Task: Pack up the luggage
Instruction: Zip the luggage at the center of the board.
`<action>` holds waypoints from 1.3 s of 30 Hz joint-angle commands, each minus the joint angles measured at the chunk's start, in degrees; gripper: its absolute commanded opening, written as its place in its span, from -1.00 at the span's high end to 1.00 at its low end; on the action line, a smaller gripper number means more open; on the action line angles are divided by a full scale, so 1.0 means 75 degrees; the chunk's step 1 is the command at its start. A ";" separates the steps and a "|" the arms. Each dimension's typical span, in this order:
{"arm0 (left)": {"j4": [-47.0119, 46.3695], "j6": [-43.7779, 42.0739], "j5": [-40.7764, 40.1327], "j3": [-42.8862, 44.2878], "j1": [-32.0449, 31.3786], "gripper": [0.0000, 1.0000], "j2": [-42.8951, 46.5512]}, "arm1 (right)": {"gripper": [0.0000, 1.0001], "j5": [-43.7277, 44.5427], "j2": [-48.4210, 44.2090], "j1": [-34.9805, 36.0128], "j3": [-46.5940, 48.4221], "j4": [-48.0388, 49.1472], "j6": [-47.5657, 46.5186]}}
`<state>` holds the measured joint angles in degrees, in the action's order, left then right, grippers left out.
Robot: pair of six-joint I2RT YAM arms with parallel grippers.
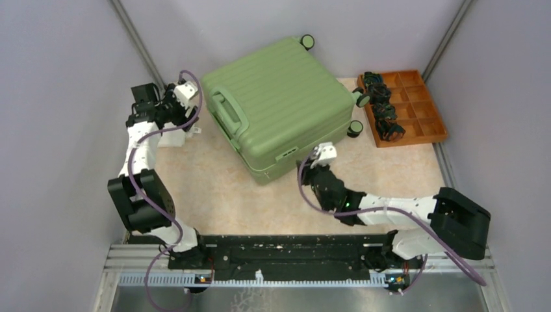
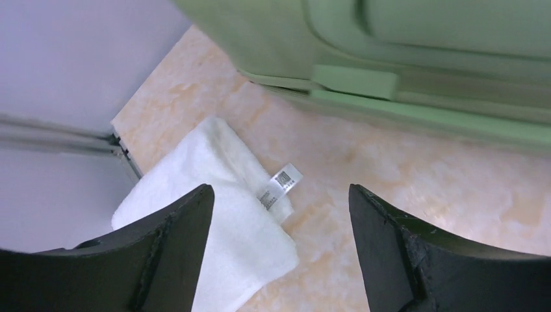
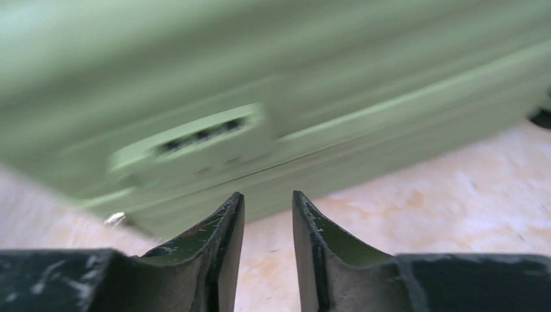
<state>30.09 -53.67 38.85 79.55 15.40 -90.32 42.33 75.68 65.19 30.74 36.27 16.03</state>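
Note:
The luggage (image 1: pixel 276 104), a light-green ribbed hard-shell suitcase, lies closed and flat in the middle of the table. Its edge fills the top of the left wrist view (image 2: pixel 416 58). In the right wrist view its side with the lock panel (image 3: pixel 195 140) is blurred. My left gripper (image 2: pixel 281 195) hangs open wide by the suitcase's left side, above a folded white towel (image 2: pixel 214 195) with a label; nothing is between its fingers. My right gripper (image 3: pixel 268 198) sits just off the suitcase's near edge. Its jaws stand a narrow gap apart, with only bare table between them.
An orange compartment tray (image 1: pixel 429 123) stands at the right, with dark strap-like items (image 1: pixel 380 107) in its left cells. Grey walls close in on the left, back and right. The towel (image 1: pixel 193 130) lies near the left wall's corner post.

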 commanded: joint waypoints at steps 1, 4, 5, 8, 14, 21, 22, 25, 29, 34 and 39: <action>-0.3377 0.2840 -0.1065 -0.0799 -0.0202 -0.62 -0.0187 | 0.38 0.0267 -0.0390 -0.1072 0.0452 -0.2296 0.2407; -0.4581 0.3833 -0.1920 -0.1040 -0.0435 -0.59 -0.0734 | 0.48 0.0245 -0.0296 -0.1479 0.0717 -0.2550 0.2504; -0.4852 0.4072 -0.2139 -0.1019 -0.0524 -0.57 -0.0975 | 0.48 0.0228 -0.0202 -0.1623 0.0838 -0.2706 0.2594; -0.5665 0.4549 -0.2781 -0.0747 -0.0800 -0.55 -0.1718 | 0.49 -0.0031 0.0178 -0.2112 0.1143 -0.3121 0.2962; -0.7287 0.5171 -0.4410 0.0097 -0.0817 -0.48 -0.3008 | 0.51 -0.0246 0.0902 -0.3195 0.1565 -0.3390 0.3427; -0.8490 0.5923 -0.3497 0.1156 -0.0883 -0.61 -0.4263 | 0.54 -0.0737 0.2148 -0.4325 0.2592 -0.3523 0.3425; -0.8555 0.6029 -0.3181 0.1393 -0.0900 -0.65 -0.4490 | 0.56 -0.0848 0.2263 -0.4437 0.2689 -0.3418 0.3381; -0.7976 0.6925 -0.1986 0.2800 -0.0819 -0.79 -0.5408 | 0.59 -0.1049 0.2635 -0.4720 0.2998 -0.3225 0.3173; -0.8030 0.7775 0.0052 0.3417 -0.0680 -0.80 -0.6153 | 0.59 -0.1772 0.3041 -0.5343 0.3328 -0.2912 0.3128; -0.8243 0.7239 0.2125 0.2641 -0.0721 -0.67 -0.5755 | 0.62 -0.2844 0.3672 -0.6045 0.4145 -0.2541 0.2573; -0.6662 0.4641 0.3543 0.1354 -0.1078 -0.59 -0.4678 | 0.60 -0.3762 0.4451 -0.6329 0.5269 -0.2351 0.1951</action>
<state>-28.97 -4.38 47.18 96.51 11.97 -133.47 26.17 104.60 18.48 59.92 5.87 35.75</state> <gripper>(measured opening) 0.803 0.187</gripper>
